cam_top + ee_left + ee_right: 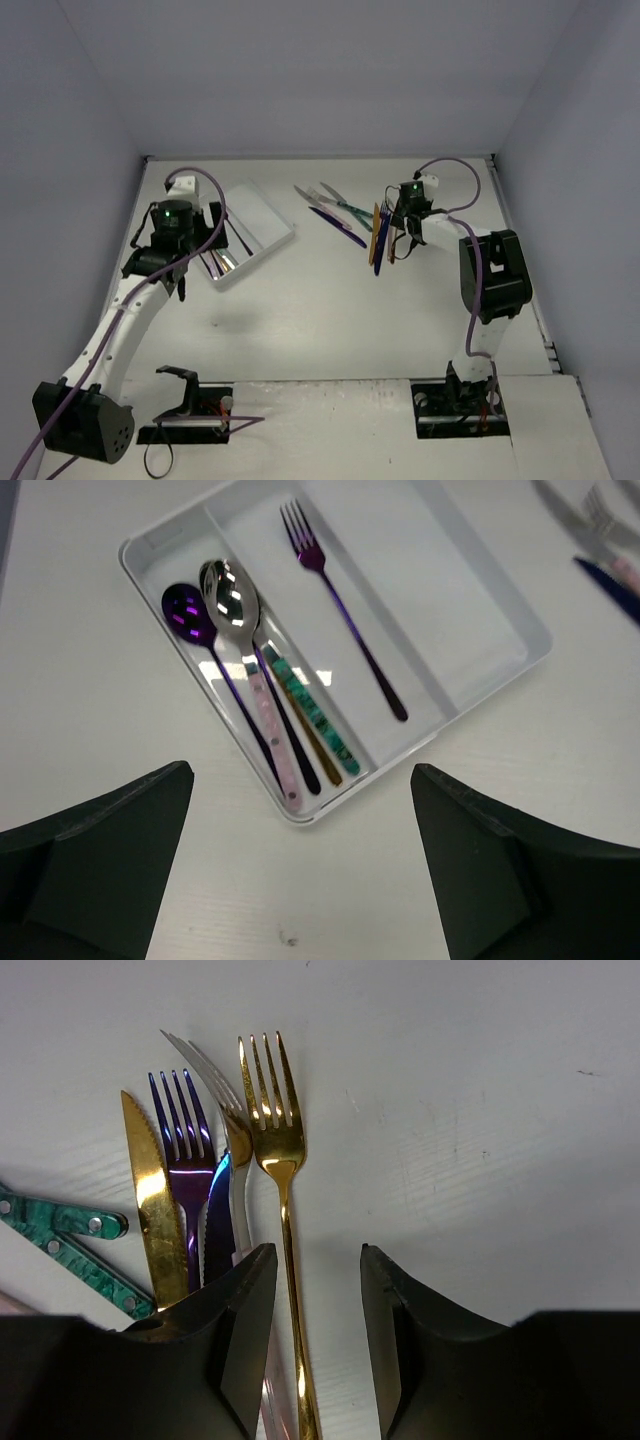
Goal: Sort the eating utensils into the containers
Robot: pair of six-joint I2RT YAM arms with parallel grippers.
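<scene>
Right wrist, right gripper point(318, 1255): parted narrowly, nothing pinched yet, set either side of the handle of the gold fork point(272, 1130) (handle nearer one finger than the other).
Right wrist, neighbours: silver fork point(228, 1110) touching the gold one near the neck; loose purple fork point(183, 1150), blue knife point(217, 1210) and gold knife point(150, 1190) packed just beside; teal handles point(60, 1222) out at the edge.
Left wrist, left gripper point(300, 770): spread wide, holding nothing, hovering over the near end of the tray point(450, 590).
Left wrist, tray contents: purple spoon point(185, 610), silver spoon point(230, 595) and a teal-handled piece point(315, 715) crowded into one outer compartment; sorted purple fork point(345, 620) alone in the middle one; other outer compartment bare.
Top external, layout: tray left of centre on the table point(330, 320), unsorted utensils just right of centre under the right arm, a short gap from the tray.
Step in hand: probably the pick of the gold fork, grasp not closed.
Next move: likely closing on the handle alone, lifting clear of the silver fork without dragging it, then crossing to the middle compartment beside the other fork (a long reach, perhaps a hand-over).
Progress: roughly a third sorted, at a guess.
</scene>
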